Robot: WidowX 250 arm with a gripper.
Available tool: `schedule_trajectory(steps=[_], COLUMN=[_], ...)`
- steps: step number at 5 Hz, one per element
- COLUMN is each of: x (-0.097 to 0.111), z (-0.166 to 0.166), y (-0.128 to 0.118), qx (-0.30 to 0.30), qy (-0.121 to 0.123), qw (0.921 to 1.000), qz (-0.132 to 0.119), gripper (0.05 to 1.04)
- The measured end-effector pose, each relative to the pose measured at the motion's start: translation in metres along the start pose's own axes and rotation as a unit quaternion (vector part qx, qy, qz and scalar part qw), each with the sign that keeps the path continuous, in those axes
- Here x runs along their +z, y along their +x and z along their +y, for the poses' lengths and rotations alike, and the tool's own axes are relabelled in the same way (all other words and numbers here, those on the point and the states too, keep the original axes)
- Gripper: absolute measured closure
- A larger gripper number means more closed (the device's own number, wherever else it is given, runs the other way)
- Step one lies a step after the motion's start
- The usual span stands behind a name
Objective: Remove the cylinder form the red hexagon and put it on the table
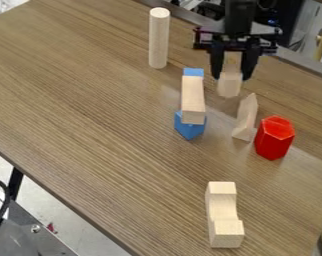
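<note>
Cylinder (159, 39) is off the red hexagon (275, 138) and between the gripper's fingers, above the table; another cylinder is standing upright on the table (90, 110), long axis straight up, round end facing the ceiling, well apart from the hexagon toward the upper left. Gripper (233, 78) hangs up past the hexagon, fingers apart, with the first cylinder held in the gap. Wooden wedge (246, 118) sits just left of the hexagon, fwiw.
</note>
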State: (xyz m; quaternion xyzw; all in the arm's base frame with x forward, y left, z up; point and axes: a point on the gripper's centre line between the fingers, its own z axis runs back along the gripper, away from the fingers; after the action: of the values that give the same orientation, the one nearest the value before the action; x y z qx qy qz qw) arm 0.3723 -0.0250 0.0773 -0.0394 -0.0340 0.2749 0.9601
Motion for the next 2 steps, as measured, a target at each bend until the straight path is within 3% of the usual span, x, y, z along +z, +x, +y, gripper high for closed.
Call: schedule_trajectory(steps=[2], x=[-0.009], z=[-0.019], y=[0.021], qx=[-0.019], qy=[-0.007], qw=[0.9994], qz=[-0.027], gripper=[0.571])
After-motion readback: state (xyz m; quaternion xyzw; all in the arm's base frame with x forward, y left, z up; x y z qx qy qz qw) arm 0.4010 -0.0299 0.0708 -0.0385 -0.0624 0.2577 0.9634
